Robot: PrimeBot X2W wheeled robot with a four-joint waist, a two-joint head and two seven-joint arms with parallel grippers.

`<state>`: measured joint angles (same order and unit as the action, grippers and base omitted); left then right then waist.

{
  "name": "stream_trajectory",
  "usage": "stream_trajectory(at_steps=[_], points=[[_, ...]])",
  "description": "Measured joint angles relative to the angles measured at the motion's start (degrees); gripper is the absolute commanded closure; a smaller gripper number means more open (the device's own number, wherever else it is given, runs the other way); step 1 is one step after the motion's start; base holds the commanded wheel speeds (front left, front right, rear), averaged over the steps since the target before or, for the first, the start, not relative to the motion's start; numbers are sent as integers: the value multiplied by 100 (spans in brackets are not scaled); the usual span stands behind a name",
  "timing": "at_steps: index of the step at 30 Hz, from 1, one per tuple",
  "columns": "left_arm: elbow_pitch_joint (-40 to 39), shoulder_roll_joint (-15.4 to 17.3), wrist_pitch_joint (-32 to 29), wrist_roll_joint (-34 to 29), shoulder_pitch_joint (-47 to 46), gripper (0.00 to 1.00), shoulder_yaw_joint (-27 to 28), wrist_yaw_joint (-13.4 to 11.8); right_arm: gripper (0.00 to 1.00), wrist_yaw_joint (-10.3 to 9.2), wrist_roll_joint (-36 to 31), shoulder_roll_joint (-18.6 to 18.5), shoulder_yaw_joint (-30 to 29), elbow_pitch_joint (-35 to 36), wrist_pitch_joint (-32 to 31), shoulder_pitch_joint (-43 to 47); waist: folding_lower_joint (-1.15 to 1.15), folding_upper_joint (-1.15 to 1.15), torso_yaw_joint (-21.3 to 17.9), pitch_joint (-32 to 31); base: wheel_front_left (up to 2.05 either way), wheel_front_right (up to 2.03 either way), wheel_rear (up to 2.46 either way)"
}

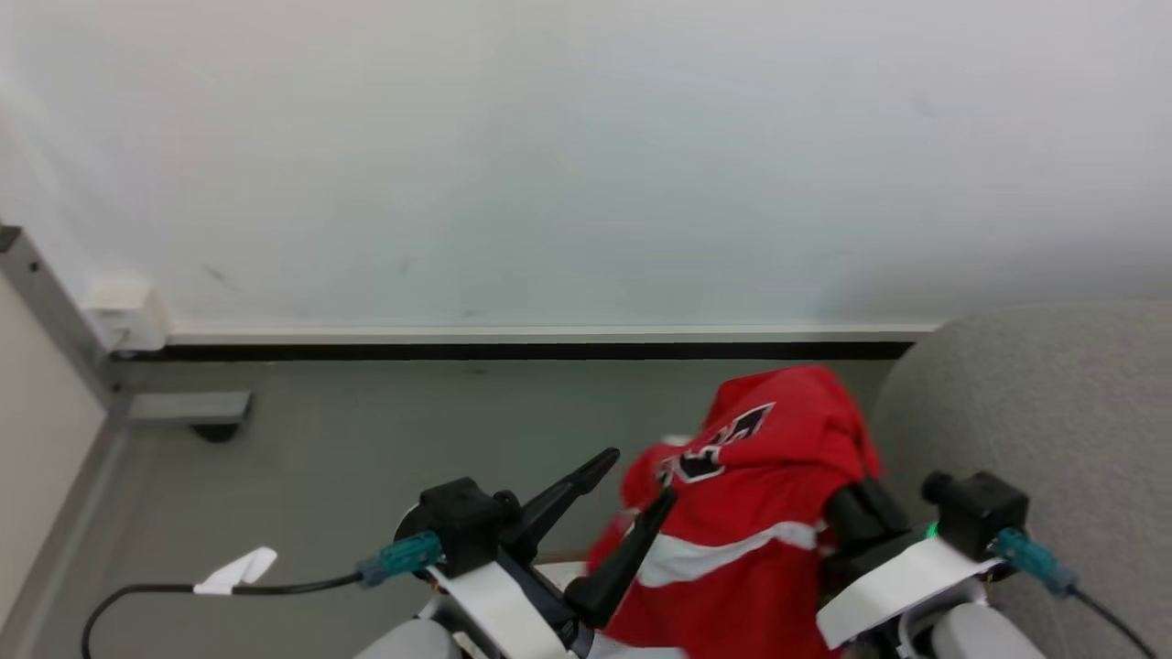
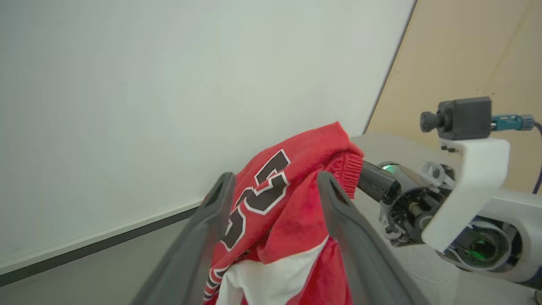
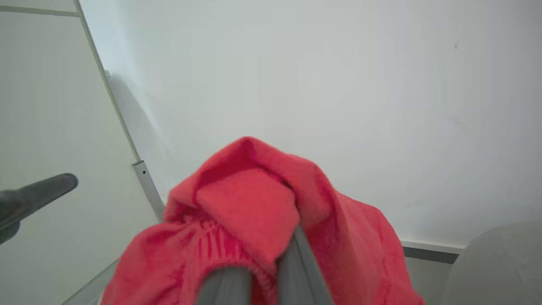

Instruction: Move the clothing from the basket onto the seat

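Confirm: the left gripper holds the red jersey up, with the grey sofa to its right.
Wrong arm: the right gripper holds the red jersey up, as the right wrist view shows; the left gripper is open beside it. The grey sofa is to its right.

The red sports jersey (image 1: 760, 476) carries black numerals outlined in white and a white trim band. The rounded woven-fabric sofa (image 1: 1053, 403) is light grey. The smooth floor (image 1: 366, 430) is dull grey-green, the plain wall (image 1: 549, 137) off-white, its skirting strip (image 1: 513, 351) black under a white edge.
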<state>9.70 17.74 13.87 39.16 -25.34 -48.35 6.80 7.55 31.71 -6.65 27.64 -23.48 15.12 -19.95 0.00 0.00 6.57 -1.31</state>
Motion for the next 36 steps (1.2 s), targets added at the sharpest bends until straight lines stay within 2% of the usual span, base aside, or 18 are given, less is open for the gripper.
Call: stream_trajectory(at_steps=[10, 24, 29, 36], points=[[-185, 120, 96, -363, 110, 0, 64, 24, 100, -1, -398, -256, -708, 572, 0, 163, 0, 1, -1033, 133, 0, 0, 0], [-438, 90, 126, -946, 443, 0, 380, 49, 100, -1, -702, -259, -964, 1486, -53, 719, -1, 0, -2544, 278, 0, 0, 0], [-439, 15, 126, -1022, 489, 0, 419, 58, 100, -1, -726, -249, -1015, 1714, -142, 886, 0, 0, -2825, 281, 0, 0, 0], [-417, -74, 126, -1080, 571, 0, 472, 59, 100, -1, -726, -294, -1196, 2022, -283, 1060, -1, 0, -2923, 209, 0, 0, 0]])
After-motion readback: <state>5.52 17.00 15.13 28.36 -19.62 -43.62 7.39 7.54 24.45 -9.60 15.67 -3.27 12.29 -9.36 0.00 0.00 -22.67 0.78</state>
